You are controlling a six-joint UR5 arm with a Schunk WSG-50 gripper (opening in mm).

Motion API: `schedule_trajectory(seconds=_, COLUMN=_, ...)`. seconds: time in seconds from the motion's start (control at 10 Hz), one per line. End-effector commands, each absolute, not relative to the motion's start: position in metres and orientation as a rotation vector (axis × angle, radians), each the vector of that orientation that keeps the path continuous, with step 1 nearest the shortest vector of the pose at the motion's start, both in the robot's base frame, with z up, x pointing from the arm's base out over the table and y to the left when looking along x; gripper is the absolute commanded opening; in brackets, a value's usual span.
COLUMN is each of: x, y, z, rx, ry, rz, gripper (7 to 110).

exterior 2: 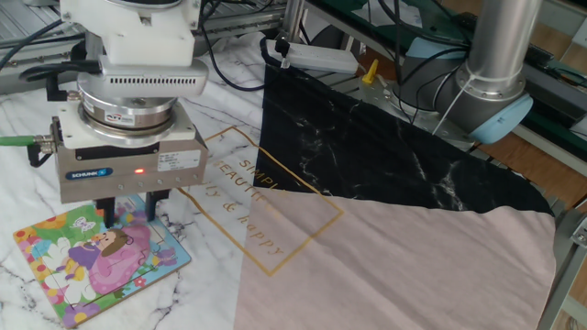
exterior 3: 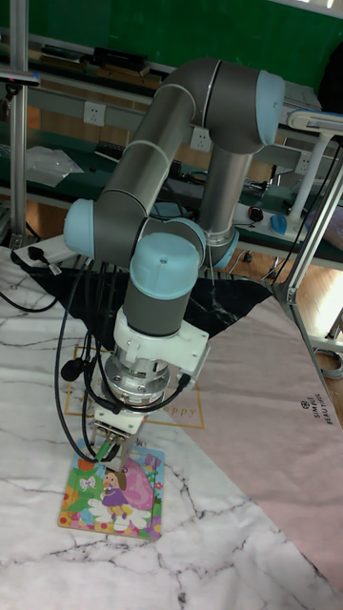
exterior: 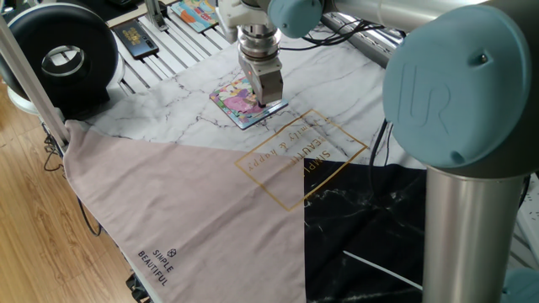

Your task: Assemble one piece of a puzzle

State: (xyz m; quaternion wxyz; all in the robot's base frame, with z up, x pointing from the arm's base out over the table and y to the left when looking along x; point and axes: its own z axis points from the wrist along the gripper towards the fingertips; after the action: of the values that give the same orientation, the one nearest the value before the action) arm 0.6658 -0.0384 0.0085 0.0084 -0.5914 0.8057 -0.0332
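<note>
Tall fixed view puts the small square cartoon puzzle board in pink, green and yellow [exterior 3: 112,493] flat on the marble-patterned cloth [exterior 3: 219,553] at lower left, with my two-finger gripper [exterior 3: 113,450] hanging just above its upper edge. From the other fixed view my fingers [exterior 2: 109,214] stand a little apart with nothing visible between them. The tiny pinkish-purple piece I cannot pick out; it may sit within the pink picture.

The table [exterior: 194,84] is covered by a marble-print cloth [exterior 2: 27,192], which also has a pinkish part [exterior: 185,210] and a black marbled part. The puzzle [exterior 2: 96,261] is laid flat on the white marble part.
</note>
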Motion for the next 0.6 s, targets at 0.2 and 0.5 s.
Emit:
schedule_trajectory(seconds=0.2, x=0.665, y=-0.034, z=0.009, rx=-1.931, ry=2.444, rz=-0.074, gripper=7)
schedule_trajectory(seconds=0.5, x=0.666, y=-0.024, z=0.011, rx=-1.926, ry=2.438, rz=-0.061, gripper=7)
